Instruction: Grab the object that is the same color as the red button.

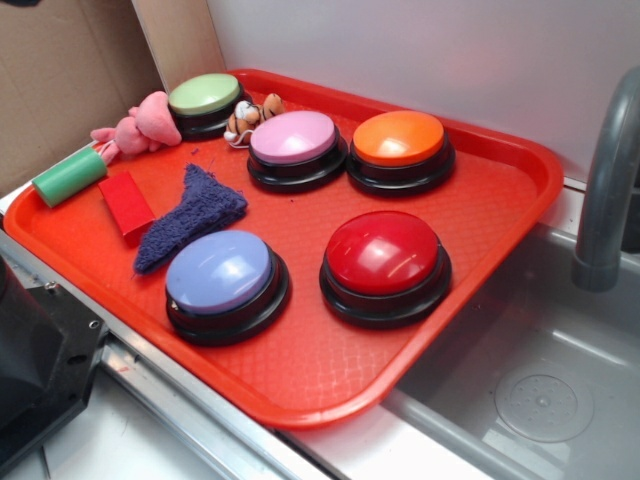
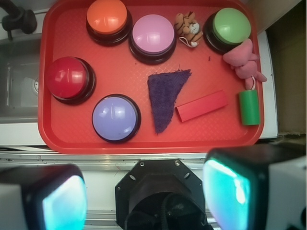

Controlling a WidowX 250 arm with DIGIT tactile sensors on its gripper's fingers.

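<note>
lying flat on the red tray (image 2: 144, 143), the red block (image 2: 202, 106) sits toward the tray's near edge as the wrist view frames it, between the purple cloth (image 2: 165, 97) and the green cylinder (image 2: 249, 107). its one end comes just beside the cloth's edge, and the other end stops short of the cylinder. the cylinder lies on its side at the tray's rim, with a pink plush toy (image 2: 244, 60) just beyond it. next to the plush stands a green button (image 2: 230, 26), and a small tiger-striped toy (image 2: 188, 28) rests between that and the pink button (image 2: 153, 35). the orange button (image 2: 106, 17) stands beside the pink one along the far rim. the red button (image 2: 68, 77), a glossy dome on a black base, stands well apart from the block on the other side of the cloth, near the tray's sink-side edge, with a lavender-blue button (image 2: 115, 116) near it. a grey sink (image 1: 540, 390) with a faucet (image 1: 608, 180) lies beside the tray. the gripper (image 2: 144, 196) hangs off the tray, over the counter strip on its near side, its two fingers (image 2: 230, 189) set wide apart with nothing between them. all things on the tray are untouched.
</note>
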